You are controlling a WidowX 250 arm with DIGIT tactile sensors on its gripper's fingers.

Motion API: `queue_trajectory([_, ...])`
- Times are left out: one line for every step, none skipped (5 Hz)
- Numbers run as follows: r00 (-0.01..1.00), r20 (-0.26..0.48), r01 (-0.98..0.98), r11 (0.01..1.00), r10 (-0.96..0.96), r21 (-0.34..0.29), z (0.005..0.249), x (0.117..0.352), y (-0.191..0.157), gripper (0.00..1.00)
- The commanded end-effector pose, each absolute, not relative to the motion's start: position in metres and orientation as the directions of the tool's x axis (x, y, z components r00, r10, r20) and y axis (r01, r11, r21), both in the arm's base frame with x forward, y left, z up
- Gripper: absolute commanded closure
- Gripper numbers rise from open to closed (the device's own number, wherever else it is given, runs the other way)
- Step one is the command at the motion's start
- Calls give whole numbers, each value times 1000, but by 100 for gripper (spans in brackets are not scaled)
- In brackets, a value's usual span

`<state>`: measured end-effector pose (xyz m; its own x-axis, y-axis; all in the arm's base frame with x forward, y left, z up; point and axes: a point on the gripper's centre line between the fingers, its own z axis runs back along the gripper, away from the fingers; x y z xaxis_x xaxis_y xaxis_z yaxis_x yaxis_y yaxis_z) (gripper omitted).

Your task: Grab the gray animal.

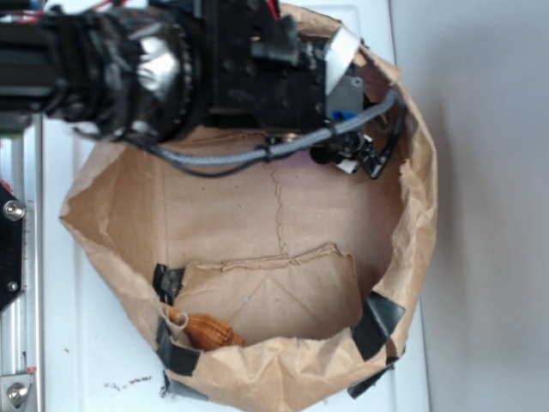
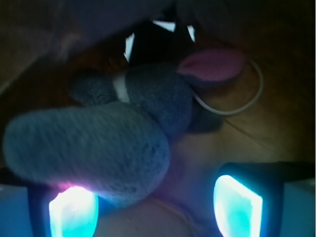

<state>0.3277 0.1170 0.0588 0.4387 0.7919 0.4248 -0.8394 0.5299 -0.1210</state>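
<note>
In the wrist view the gray animal (image 2: 148,98) lies close ahead on brown paper. It is dark-gray plush with a pink ear (image 2: 212,64) and a white band. One big gray lobe (image 2: 94,148) reaches down over my left pad (image 2: 74,212). My gripper (image 2: 155,210) is open, its glowing pads wide apart, and the right pad (image 2: 237,205) touches nothing. In the exterior view the gripper (image 1: 360,159) sits low at the back right of the bag, and the arm hides the animal.
A brown paper bag (image 1: 416,215) with rolled-down walls and black tape patches (image 1: 377,322) surrounds the gripper. An orange-brown ribbed shell (image 1: 210,330) lies at its front left. A white cord loop (image 2: 247,103) lies beside the animal. A metal rail (image 1: 17,283) runs along the left.
</note>
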Motion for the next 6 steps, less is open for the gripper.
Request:
queue_trajectory([326, 460, -866, 456, 826, -204, 87, 359, 123, 0])
queue_trajectory([329, 453, -866, 456, 828, -204, 85, 362, 123, 100])
queue_trajectory([347, 455, -860, 472, 820, -194, 84, 360, 122, 100])
queue_trajectory([359, 459, -855, 483, 813, -187, 84, 360, 122, 100])
queue_trajectory([462, 387, -811, 556, 798, -180, 102, 341, 112, 100])
queue_trajectory([663, 167, -724, 682, 730, -108, 144, 314, 98, 100])
